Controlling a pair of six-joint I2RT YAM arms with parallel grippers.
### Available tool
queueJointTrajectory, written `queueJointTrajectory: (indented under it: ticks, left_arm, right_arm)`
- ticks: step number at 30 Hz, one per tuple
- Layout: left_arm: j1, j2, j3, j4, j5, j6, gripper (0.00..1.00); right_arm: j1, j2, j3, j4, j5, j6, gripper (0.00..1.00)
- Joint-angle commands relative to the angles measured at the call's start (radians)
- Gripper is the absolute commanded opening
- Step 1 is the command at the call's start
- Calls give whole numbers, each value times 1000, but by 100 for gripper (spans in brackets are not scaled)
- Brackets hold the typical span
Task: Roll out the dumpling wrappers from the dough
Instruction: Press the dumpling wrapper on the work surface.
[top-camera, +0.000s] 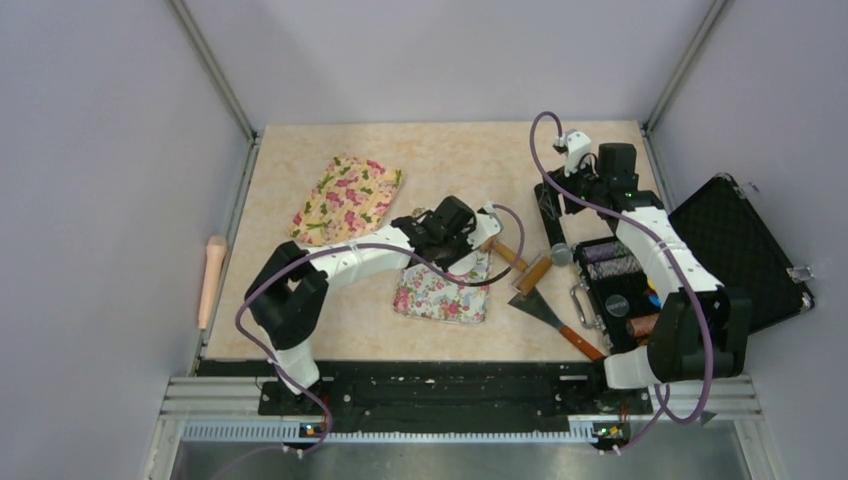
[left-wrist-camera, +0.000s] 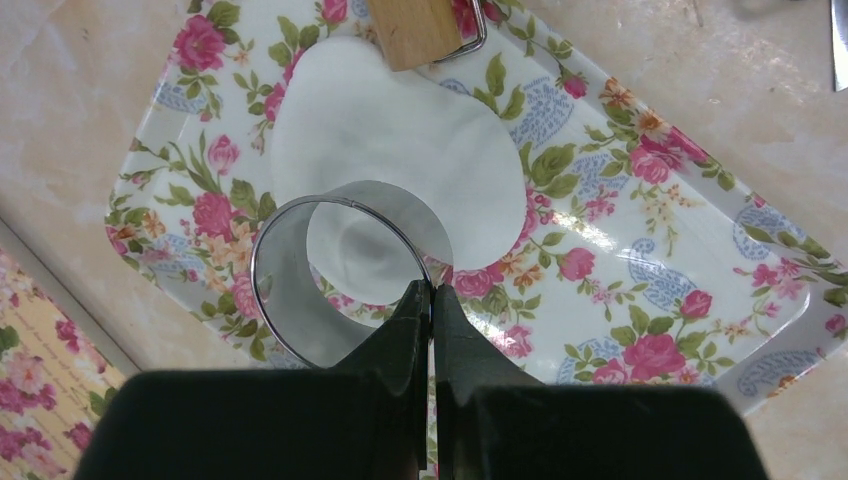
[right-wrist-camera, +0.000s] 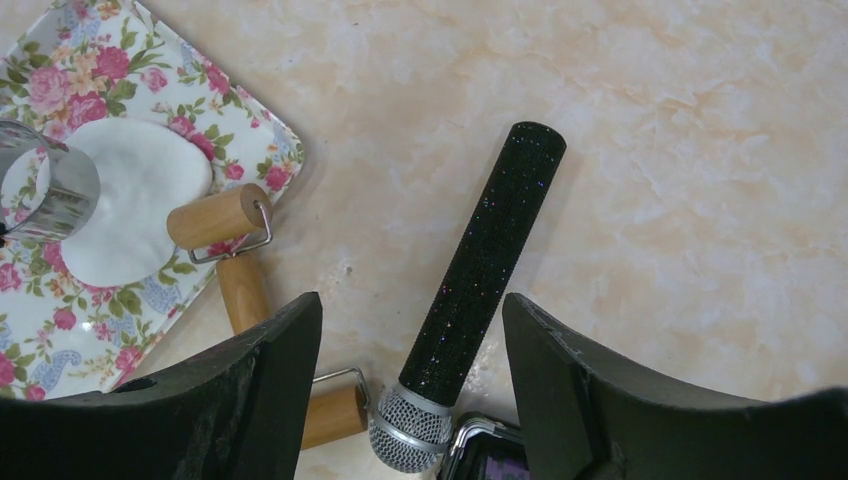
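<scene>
Worktop carries the floral tray. The dough sheet lies flat in it, with its long axis running away from the left hand toward the wooden roller at the far rim. Left hand is clenched on the wall of the ring cutter, and the ring sits over the sheet's near end. A round wrapper shows inside the ring (cut free or not, cannot tell). Right hand is released, holding nothing, well apart above a microphone. Left arm is plainly nearer for the next cut.
</scene>
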Motion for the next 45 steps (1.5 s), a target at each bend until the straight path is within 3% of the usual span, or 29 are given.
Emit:
queueJointTrajectory:
  ticks: [1,24,45]
  left_arm:
    - [-6,29,41,65,-24,-18,0]
    - [-28,121,102,61,-29,-30,0]
    - [-29,105,86,39,-20,-32,4]
  right_arm:
    - [-10,-45,-6,36,-8,11,67]
    - [-9,-44,-9,38,-28,11,67]
    - [-10,-43,-11,38,-42,12,67]
